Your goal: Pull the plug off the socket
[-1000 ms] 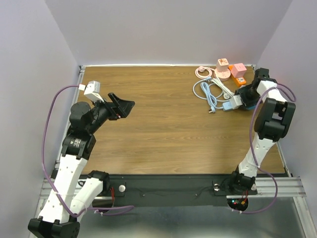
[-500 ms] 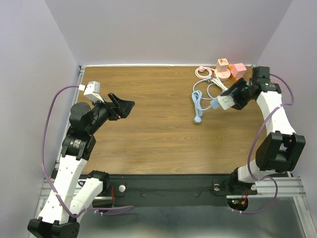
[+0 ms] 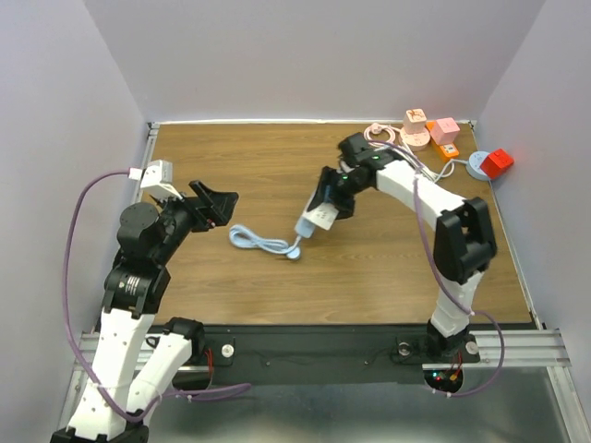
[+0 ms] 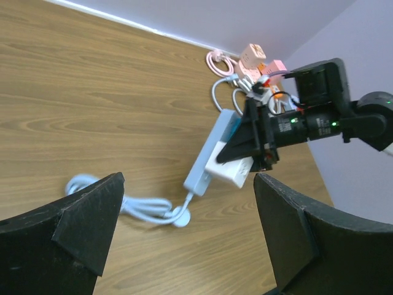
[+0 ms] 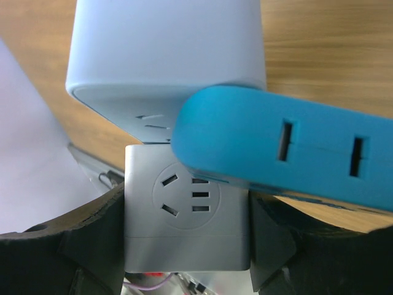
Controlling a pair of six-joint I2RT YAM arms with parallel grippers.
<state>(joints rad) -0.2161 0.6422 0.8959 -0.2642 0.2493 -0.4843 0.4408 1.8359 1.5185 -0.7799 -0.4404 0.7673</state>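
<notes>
White cube plug [image 5: 187,215] clamped between the fingers of the right gripper [image 3: 323,210], pressed against the pale-blue power strip [image 3: 307,226] near the table's middle.
The plug's face shows socket holes, and the strip's bright-blue side shows 2 slots. The strip's cable [image 3: 263,242] coils on the wooden table [image 3: 231,152] just to its left. Beyond it, the left gripper [image 3: 215,201] hangs with its 2 fingers spread wide, holding nothing. Pink adapters [image 3: 416,129] sit in the far right corner, close together.
</notes>
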